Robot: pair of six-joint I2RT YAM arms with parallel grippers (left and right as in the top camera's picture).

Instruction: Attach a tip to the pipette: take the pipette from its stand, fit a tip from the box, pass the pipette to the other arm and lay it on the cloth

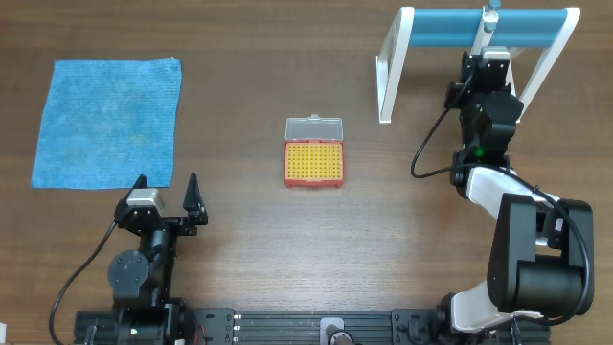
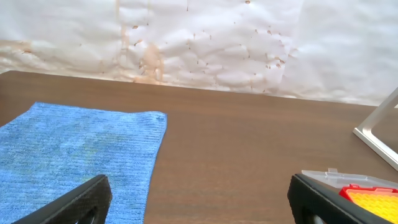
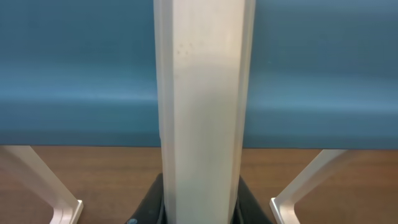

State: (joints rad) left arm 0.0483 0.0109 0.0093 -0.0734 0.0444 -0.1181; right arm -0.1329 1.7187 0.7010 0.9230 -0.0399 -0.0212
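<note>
Right claw (image 1: pixel 489 43) mostly behind pipette (image 3: pixel 202 93)

No readable text (nor numbers)

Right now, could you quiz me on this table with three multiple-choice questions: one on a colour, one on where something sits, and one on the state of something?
1. What colour is the cloth?
A. Red. B. Blue. C. White.
2. Where is the tip box?
A. On the bare table, between cloth and stand. B. On the cloth. C. Under the stand.
3. How is the left pincer?
A. Shut on a tip. B. Gripping the cloth. C. Open and empty.

Answers:
1 B, it shows blue from above and from the left wrist.
2 A, wood surrounds the box on every side.
3 C, its jaws stand wide apart with nothing between them.
</note>
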